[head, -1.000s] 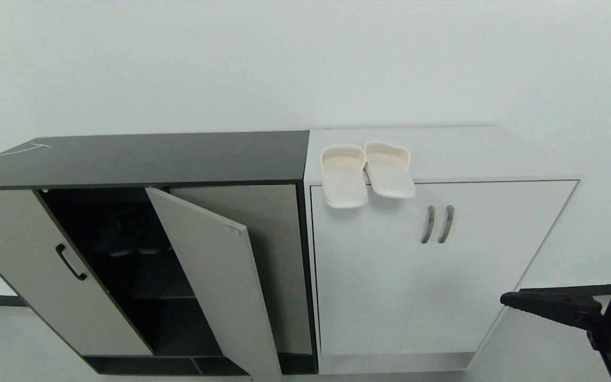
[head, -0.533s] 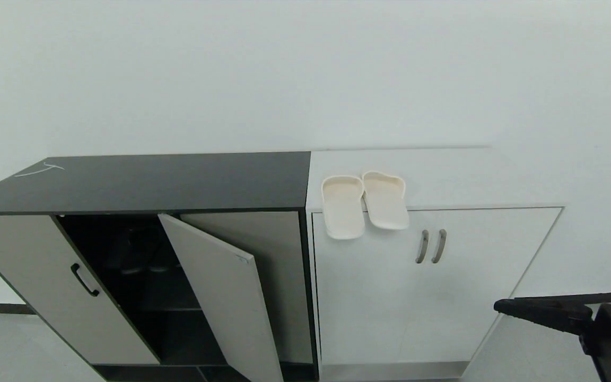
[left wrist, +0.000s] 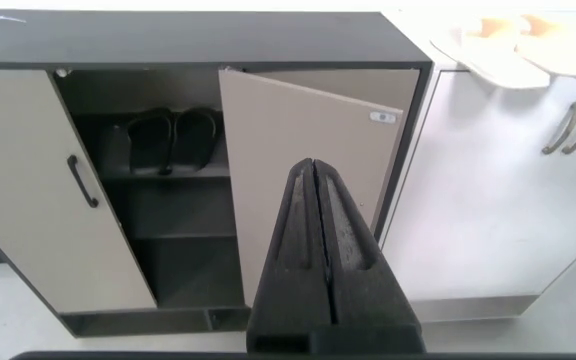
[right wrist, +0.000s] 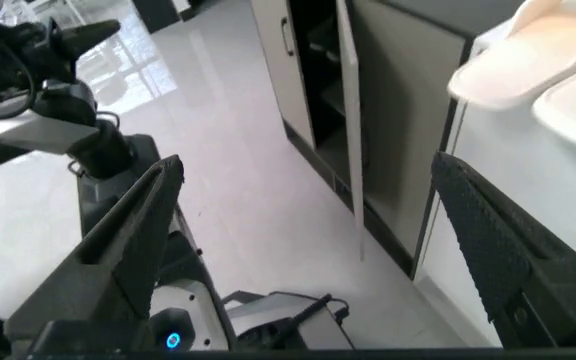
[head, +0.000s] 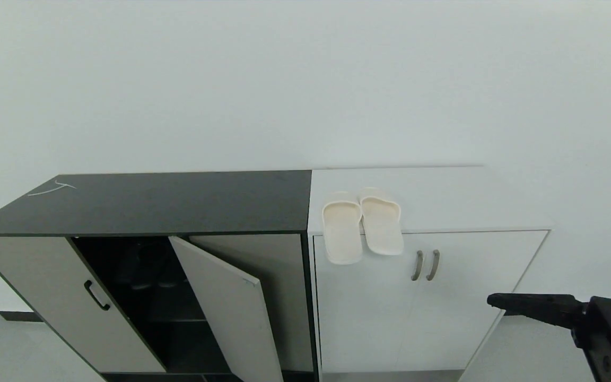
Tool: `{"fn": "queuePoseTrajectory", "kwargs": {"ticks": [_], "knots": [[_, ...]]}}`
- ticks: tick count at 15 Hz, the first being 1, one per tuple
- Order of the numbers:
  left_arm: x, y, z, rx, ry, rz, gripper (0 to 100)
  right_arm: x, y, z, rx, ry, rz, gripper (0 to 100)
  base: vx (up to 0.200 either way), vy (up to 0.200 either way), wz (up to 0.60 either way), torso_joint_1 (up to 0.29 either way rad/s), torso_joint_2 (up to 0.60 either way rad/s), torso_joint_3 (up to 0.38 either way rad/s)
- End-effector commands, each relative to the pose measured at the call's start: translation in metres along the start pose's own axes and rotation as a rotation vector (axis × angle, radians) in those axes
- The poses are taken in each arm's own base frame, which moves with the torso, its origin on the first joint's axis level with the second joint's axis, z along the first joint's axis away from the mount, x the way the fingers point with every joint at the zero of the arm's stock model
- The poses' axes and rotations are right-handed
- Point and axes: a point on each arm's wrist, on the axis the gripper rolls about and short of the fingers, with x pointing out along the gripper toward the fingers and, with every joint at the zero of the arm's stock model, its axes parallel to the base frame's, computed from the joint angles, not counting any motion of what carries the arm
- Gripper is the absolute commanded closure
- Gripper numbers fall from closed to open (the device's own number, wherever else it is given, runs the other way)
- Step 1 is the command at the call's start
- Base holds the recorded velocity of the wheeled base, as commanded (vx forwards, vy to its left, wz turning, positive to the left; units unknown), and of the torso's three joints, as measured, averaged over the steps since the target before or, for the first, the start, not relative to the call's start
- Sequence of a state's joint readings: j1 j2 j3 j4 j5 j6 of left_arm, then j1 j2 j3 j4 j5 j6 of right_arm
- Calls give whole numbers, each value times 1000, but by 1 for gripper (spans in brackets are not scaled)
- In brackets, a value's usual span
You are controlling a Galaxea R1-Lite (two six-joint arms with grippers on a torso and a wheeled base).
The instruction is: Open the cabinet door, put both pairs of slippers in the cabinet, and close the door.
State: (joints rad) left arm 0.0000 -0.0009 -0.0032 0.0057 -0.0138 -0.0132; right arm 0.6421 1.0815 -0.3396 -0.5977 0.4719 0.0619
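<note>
Everything in your head view has slid down the frame together since a second ago, so the camera has shifted, not the furniture. On your left stands the black-topped cabinet with beige doors (head: 178, 201), touching the white two-door cabinet (head: 443, 199) on its right; its beige door (head: 226, 313) is ajar, and a dark pair of slippers (left wrist: 173, 140) sits on the upper shelf inside. Your target, the cream pair of slippers (head: 361, 225), lies on top of the white two-door cabinet, side by side, long axes running front to back, ends overhanging the front edge; it lies up and to the left of your right gripper (right wrist: 308, 170), whose fingers are spread wide and empty; that arm looks the nearer. Your left gripper (left wrist: 313, 170) is pressed closed on nothing, facing the beige door.
</note>
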Motion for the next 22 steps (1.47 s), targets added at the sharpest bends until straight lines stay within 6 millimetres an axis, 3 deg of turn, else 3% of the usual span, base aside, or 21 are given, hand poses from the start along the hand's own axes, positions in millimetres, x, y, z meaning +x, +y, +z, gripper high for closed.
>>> {"fn": "queuePoseTrajectory", "kwargs": {"ticks": [1, 4, 6, 9, 12, 14, 18, 22], "knots": [[0, 0, 0, 1, 1, -1, 100, 7, -4, 1, 7, 15, -55, 0, 0, 200, 0, 41, -56, -41], [0, 0, 0, 2, 1, -1, 100, 41, -29, -16, 100, 140, -373, 0, 0, 133, 0, 13, -21, -11], [0, 0, 0, 2, 1, -1, 100, 73, -45, -7, 139, 130, -575, 0, 0, 0, 0, 0, 0, 0], [0, 0, 0, 2, 1, -1, 100, 129, -48, 6, 149, 97, -637, 0, 0, 0, 0, 0, 0, 0], [0, 0, 0, 1, 1, -1, 100, 194, -74, -4, 124, 61, -829, 0, 0, 0, 0, 0, 0, 0], [0, 0, 0, 1, 1, 0, 100, 224, -90, -13, 117, 18, -900, 0, 0, 0, 0, 0, 0, 0], [0, 0, 0, -1, 1, 0, 100, 256, -128, -23, 106, 6, -961, 0, 0, 0, 0, 0, 0, 0], [0, 0, 0, -1, 1, 0, 100, 268, -160, -24, 95, -19, -1013, 0, 0, 0, 0, 0, 0, 0]]}}
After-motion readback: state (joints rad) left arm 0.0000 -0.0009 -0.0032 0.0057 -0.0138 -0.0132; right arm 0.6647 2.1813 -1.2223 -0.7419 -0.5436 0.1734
